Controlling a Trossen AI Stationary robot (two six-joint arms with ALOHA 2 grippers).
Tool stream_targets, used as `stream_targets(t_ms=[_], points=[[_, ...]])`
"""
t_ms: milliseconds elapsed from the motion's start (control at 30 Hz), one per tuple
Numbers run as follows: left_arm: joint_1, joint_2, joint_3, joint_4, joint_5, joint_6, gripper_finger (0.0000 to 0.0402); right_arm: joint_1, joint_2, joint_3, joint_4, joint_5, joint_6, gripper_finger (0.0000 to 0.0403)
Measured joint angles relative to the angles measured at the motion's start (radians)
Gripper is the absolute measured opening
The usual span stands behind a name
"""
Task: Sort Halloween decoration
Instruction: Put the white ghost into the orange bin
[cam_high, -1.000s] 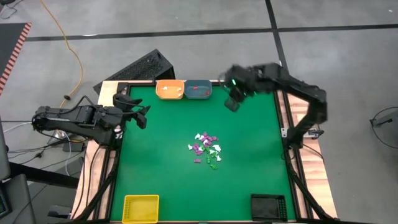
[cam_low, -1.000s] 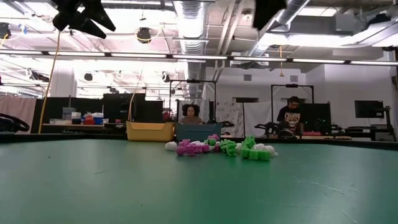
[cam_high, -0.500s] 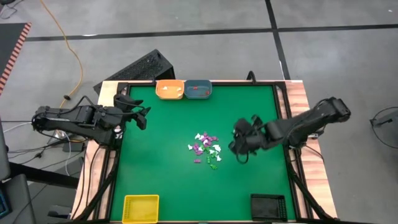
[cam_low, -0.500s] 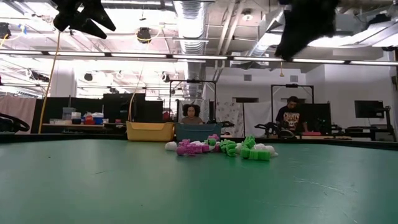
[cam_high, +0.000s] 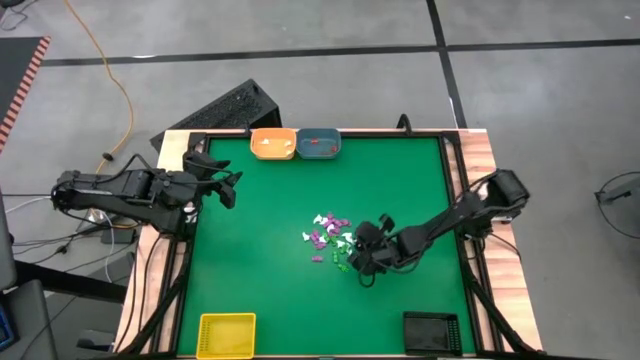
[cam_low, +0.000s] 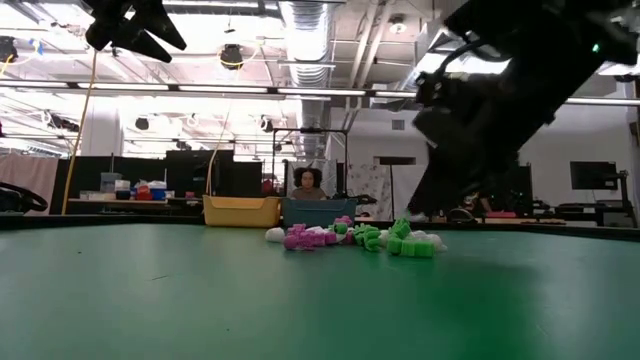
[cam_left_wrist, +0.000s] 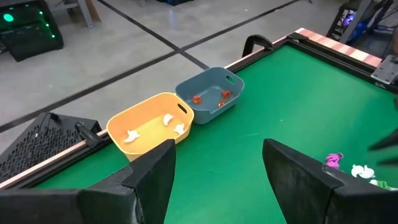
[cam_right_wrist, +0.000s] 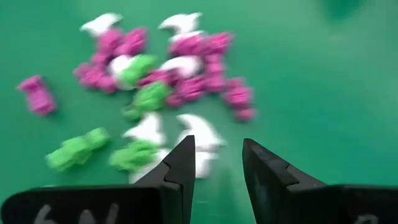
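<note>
Right hand (cam_right_wrist: 214, 163), half open & empty over trinket pile (cam_high: 331, 238), may scatter or grab several pcs

1. High view: straight down over the whole green felt table (cam_high: 270, 200).
2. Low view: level at tabletop height, facing the room.
3. Wrist views: close, looking past each arm's dark fingers.
4. All share the small pile of white, purple and green plastic trinkets (cam_high: 330, 238).
</note>
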Motion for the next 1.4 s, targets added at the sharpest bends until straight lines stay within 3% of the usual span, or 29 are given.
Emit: stream_targets(t_ms=[200,333,433,600,767,900,1100,1400], points=[[0.0,0.0,0.0,0.0,-0.001,-0.001,0.0231,-0.001,0.111,0.001,0.208,-0.052,-0.047,0.0127],[0.0,0.0,0.0,0.0,-0.001,-0.001,0.0231,-0.007,0.125,0.002,0.242,-0.066,-0.016,0.0127],[0.0,0.0,0.0,-0.001,-0.001,-0.001,0.0231,-0.004,0.119,0.005,0.307,-0.102,-0.089,0.0127],[0.0,0.0,0.0,-0.004,-0.008,0.003,0.0231,-0.019,0.071,0.062,0.281,-0.097,-0.219,0.0127],[0.0,0.0,0.0,-0.012,-0.009,0.003,0.0231,-0.041,0.036,0.06,0.22,-0.086,-0.214,0.0127],[0.0,0.0,0.0,-0.02,-0.009,0.003,0.0231,-0.026,0.027,0.063,0.134,-0.006,-0.127,0.0127],[0.0,0.0,0.0,-0.02,-0.01,0.003,0.0231,0.001,0.03,0.061,-0.043,0.172,0.141,0.0127],[0.0,0.0,0.0,-0.025,-0.015,0.01,0.0231,0.003,0.124,0.061,0.063,0.182,0.216,0.0127]])
